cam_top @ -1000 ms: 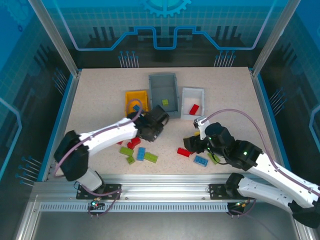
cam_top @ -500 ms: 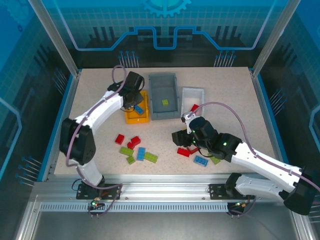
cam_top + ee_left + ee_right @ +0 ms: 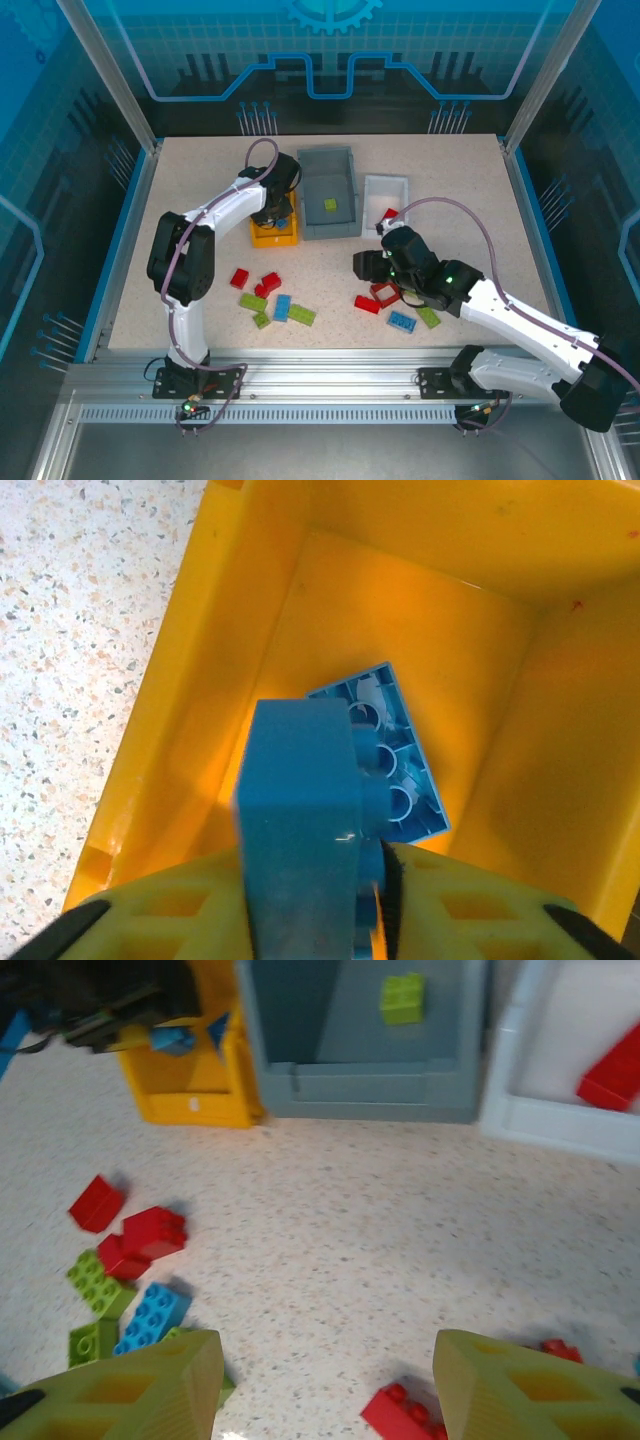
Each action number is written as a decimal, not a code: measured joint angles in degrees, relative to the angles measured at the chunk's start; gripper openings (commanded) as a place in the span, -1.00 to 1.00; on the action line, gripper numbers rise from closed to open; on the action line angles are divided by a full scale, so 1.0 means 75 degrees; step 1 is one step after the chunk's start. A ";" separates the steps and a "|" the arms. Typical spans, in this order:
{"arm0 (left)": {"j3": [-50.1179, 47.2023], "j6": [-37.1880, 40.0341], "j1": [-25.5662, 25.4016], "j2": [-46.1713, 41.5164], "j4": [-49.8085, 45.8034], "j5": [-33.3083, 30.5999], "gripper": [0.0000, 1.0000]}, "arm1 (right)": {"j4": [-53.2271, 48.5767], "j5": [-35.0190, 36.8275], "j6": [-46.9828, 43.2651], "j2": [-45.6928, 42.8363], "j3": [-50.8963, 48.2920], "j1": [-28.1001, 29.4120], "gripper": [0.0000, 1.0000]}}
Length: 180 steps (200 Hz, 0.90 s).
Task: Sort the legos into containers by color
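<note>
The left hand (image 3: 310,905) hangs over the yellow bin (image 3: 180,680) with a blue brick (image 3: 295,800) standing between its fingers (image 3: 150,915). A thin gap seems to show along the brick's right side, so I cannot tell whether the hand is pinching it or has let go. Below it a second blue brick (image 3: 390,770) lies askew on the bin's floor, hollow side up.

From above, the 3 bins stand in a row toward the far side of the table (image 3: 460,180) — yellow at the left, the grey bin (image 3: 312,165) in the middle, the white bin (image 3: 385,183) at the right. 1 green brick (image 3: 330,204) lies in the grey bin and 1 red brick (image 3: 389,216) in the white one.

The right hand (image 3: 320,1360) hovers over bare table, its fingers wide apart with nothing between them. Loose bricks lie on the near part of the table in 2 groups — the left group (image 3: 282,307) of red, green and blue pieces, and the right group (image 3: 402,321), also mixed, just beside the right hand.
</note>
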 measured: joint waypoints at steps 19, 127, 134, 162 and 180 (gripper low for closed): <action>0.0000 0.0009 0.0000 0.0000 -0.0020 -0.0015 0.04 | -0.0388 0.0029 0.0478 0.0067 0.0000 -0.0262 0.19; -0.0976 0.0338 -0.1215 -0.3156 0.0583 -0.0017 0.19 | -0.2034 0.0178 0.2547 0.0970 0.0149 -0.0055 0.10; -0.1221 0.0437 -0.1501 -0.3666 0.0749 0.0047 0.20 | -0.2075 0.0198 0.2361 0.1218 0.0289 0.0160 0.10; -0.2736 0.0568 -0.2486 -0.5773 0.1521 0.0603 0.31 | -0.2040 0.0152 0.0845 0.2261 0.0968 0.0854 0.03; -0.4033 0.0455 -0.2809 -0.7207 0.1932 0.1008 0.31 | -0.2040 -0.0044 -0.0350 0.2739 0.1145 0.0877 0.03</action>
